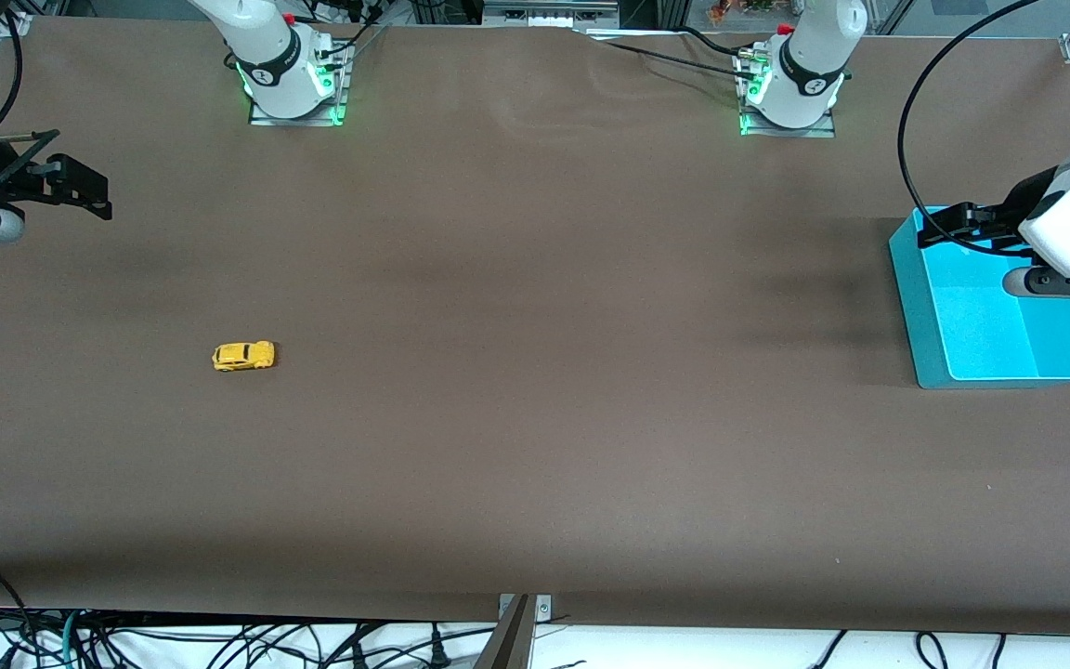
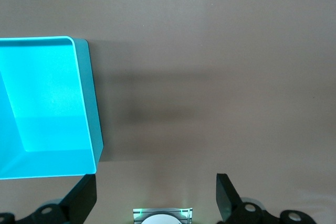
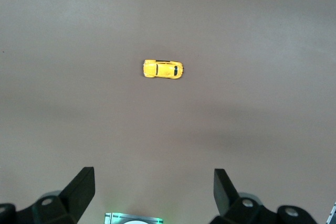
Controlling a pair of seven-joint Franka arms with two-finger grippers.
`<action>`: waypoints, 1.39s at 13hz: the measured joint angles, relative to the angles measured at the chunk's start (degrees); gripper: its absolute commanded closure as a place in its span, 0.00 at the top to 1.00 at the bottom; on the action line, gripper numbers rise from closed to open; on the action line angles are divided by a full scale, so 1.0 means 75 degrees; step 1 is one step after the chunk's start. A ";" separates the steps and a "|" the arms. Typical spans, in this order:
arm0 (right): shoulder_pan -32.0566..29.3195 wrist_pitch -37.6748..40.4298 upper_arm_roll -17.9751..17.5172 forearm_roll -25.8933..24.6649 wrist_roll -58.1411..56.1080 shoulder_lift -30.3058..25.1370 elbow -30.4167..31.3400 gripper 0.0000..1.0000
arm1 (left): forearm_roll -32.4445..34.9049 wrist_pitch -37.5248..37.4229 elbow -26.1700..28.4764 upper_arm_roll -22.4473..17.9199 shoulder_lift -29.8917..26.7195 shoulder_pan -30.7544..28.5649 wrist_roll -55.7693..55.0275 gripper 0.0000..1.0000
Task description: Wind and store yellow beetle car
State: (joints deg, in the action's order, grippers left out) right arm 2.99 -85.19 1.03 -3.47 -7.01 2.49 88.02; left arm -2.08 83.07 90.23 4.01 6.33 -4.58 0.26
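Brown matting covers the whole table (image 1: 535, 418), bare apart from two items set well apart. Yellow beetle car (image 1: 243, 355) rests on its wheels toward the right arm's end of the table, nearer to the front camera than either base; turquoise bin (image 1: 925, 307) sits empty at the left arm's end. Right gripper (image 1: 80, 190) hangs high over the table top at its own end, jaws spread wide and holding nothing, the car in plain sight of its wrist camera (image 3: 163, 69). Left gripper (image 1: 948, 223) waits over the bin's rim (image 2: 84, 103), jaws likewise apart and empty. I judge the step in hand to be the first reach for the car, nothing yet wound or stored. To do it well I would bring the right gripper down directly above the roof and close across the narrow flanks, keeping the wheels free for winding. The car's long axis runs along the table's length, parallel to the line joining the two bases; which end is the nose I cannot tell.
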 measured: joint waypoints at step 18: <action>0.0003 0.0101 0.0034 0.0144 -0.0009 -0.0073 -0.0073 1.00 | 0.0000 0.0007 -0.0076 -0.0010 0.0000 -0.0001 0.0000 1.00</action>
State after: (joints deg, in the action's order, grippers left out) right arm 3.01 -84.44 1.29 -2.39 -7.08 1.94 87.48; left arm -2.07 83.12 89.66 3.94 6.33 -4.59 0.26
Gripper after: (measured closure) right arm 0.000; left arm 0.000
